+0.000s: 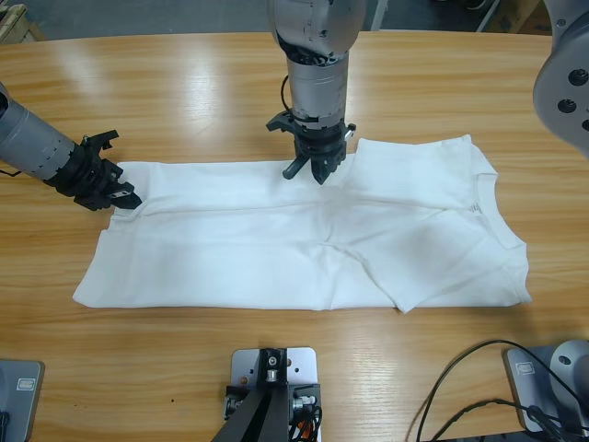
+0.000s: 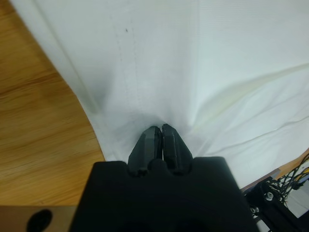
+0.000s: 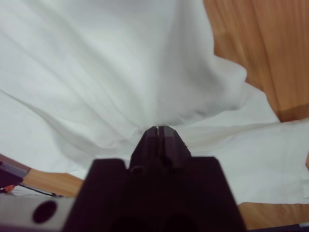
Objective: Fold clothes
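Item: one white shirt, laid flat and lengthwise on the wooden table, with two grippers attached. The left gripper came in from the side edge of the high view. It was clamped on the far corner of the hem, jaws pressed together with cloth pinched at their tips. In the left wrist view a line of stitching ran away from the jaws, and the shirt's edge curved past them against bare wood on one side. The rest of the shirt spread ahead of this gripper and off to its other side. The right gripper hung down from the top middle of the high view. Its jaws were closed on the far long edge of the shirt, about midway along, and the cloth gathered into shallow folds that radiated from the tips. Just beside this gripper, toward the collar end, was a notch of bare table. Beyond the notch lay a sleeve, flat. The neck opening lay at the end of the shirt farthest from the left gripper, with a small label beside it. A diagonal crease crossed the cloth in front of the right gripper toward the near edge. The two grippers stood well apart, both along the shirt's far side.
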Available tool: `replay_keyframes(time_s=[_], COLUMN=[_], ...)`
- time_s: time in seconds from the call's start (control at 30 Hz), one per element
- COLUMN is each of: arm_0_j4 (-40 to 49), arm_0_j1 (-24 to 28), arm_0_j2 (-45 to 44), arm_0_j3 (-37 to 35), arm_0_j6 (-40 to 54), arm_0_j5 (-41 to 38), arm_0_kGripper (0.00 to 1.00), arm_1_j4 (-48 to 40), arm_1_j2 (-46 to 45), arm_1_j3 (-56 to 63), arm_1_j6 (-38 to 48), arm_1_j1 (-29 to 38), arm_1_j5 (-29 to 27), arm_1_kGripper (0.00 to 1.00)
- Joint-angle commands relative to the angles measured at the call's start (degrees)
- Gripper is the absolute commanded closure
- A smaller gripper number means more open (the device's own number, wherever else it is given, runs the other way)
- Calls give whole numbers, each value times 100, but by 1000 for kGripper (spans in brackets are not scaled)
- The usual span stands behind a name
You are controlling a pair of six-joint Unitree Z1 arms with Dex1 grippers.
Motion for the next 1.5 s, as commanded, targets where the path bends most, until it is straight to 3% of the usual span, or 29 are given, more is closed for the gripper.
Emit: replay_keyframes(time_s=[0.03,1.1,1.23,1.33,1.4,1.43,1.47,1.5], arm_0_j4=[-14,-7,29,41,37,41,41,41], arm_0_j1=[-77,-104,-104,-85,56,132,207,309], arm_0_j2=[500,476,451,43,-17,-34,-87,-150], arm_0_j3=[61,52,35,121,154,156,163,167], arm_0_j6=[60,60,13,-27,-105,-115,-115,-110], arm_0_j5=[81,81,162,482,521,522,529,538], arm_0_kGripper=[1000,1000,1000,1000,629,510,419,353], arm_1_j4=[141,-193,-246,-248,-246,-246,-246,-250], arm_1_j2=[459,-95,-536,-1143,-1452,-1591,-1728,-1895], arm_1_j3=[38,1319,1435,1504,1606,1687,1790,1954], arm_1_j6=[-90,68,165,288,327,327,329,339], arm_1_j1=[84,567,525,136,-133,-257,-366,-504], arm_1_j5=[202,429,187,-5,-44,-67,-105,-128], arm_1_kGripper=[1000,1000,1000,1000,1000,1000,866,636])
